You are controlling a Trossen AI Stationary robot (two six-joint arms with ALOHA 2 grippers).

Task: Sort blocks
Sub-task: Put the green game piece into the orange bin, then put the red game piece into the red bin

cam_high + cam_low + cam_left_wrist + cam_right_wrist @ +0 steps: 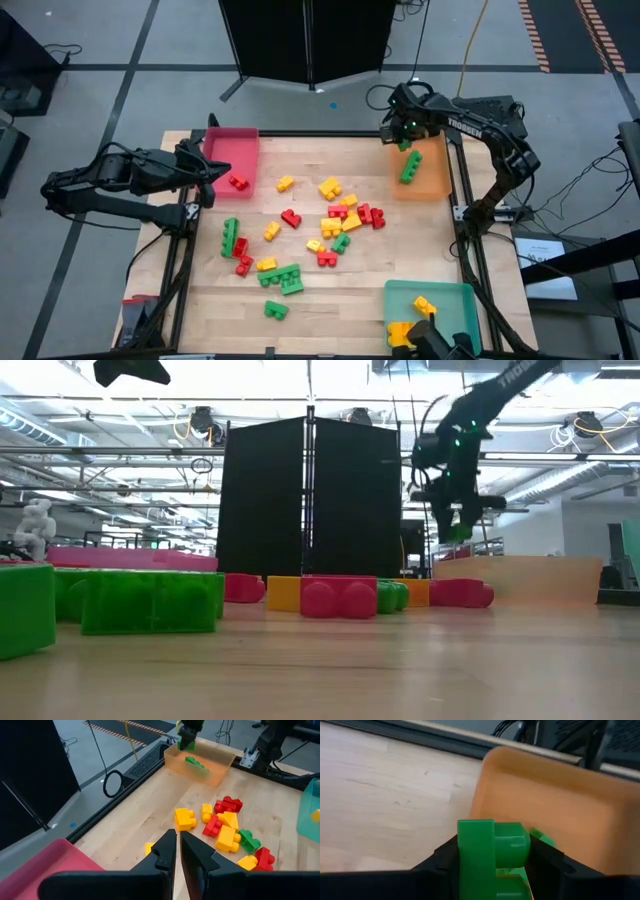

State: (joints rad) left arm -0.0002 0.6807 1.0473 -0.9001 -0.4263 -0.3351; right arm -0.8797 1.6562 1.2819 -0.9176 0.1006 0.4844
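One red block (238,182) lies in the red tray (233,158), beside which the left gripper (208,172) waits, fingers pressed together and empty. Many blocks (330,225) remain scattered mid-table. At the right, a green block (487,855) is clamped in the right gripper (405,140) above the orange tray (432,170); it is best lowered inside the rim, clear of the green block (411,167) already there, before release.

Wooden desk (400,260): red tray (232,150), orange tray (424,172), teal tray (432,305) at edges; loose blocks (330,222) scattered mid-desk.
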